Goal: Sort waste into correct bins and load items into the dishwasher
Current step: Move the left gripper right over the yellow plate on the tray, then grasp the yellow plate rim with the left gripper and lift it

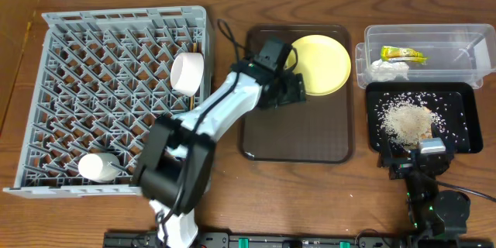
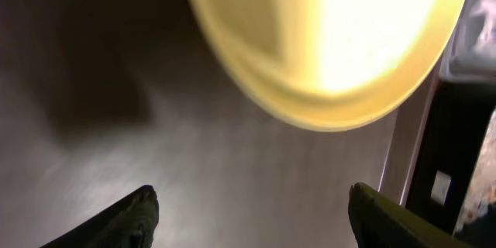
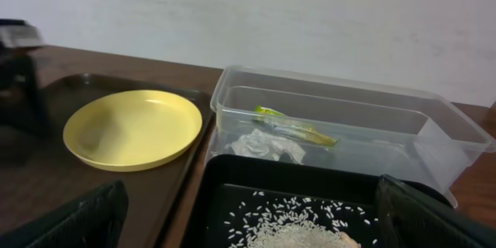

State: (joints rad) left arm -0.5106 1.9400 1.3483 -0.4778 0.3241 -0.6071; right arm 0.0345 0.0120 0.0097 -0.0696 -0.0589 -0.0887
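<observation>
The pale-yellow plate (image 1: 322,63) lies at the back right of the dark-brown serving tray (image 1: 294,136). My left gripper (image 1: 292,91) is open and empty just above the tray, at the plate's near-left edge; in the left wrist view its fingers (image 2: 252,209) spread below the plate (image 2: 333,39). The grey dish rack (image 1: 70,54) holds a white bowl (image 1: 187,72) on its side and a white cup (image 1: 98,167). The clear tub (image 1: 434,35) holds the wrapper (image 1: 403,54) and tissue (image 1: 390,69). Rice scraps (image 1: 404,120) lie in the black tray (image 1: 463,97). My right gripper (image 1: 415,159) is open at that tray's near edge. The blue bowl is out of view.
A thin wooden stick (image 1: 195,48) shows beside the white bowl at the rack's right side. The right wrist view shows the plate (image 3: 133,128), the tub (image 3: 349,97), the wrapper (image 3: 298,128), the tissue (image 3: 267,146) and the rice (image 3: 302,229). The left arm crosses the rack's right wall.
</observation>
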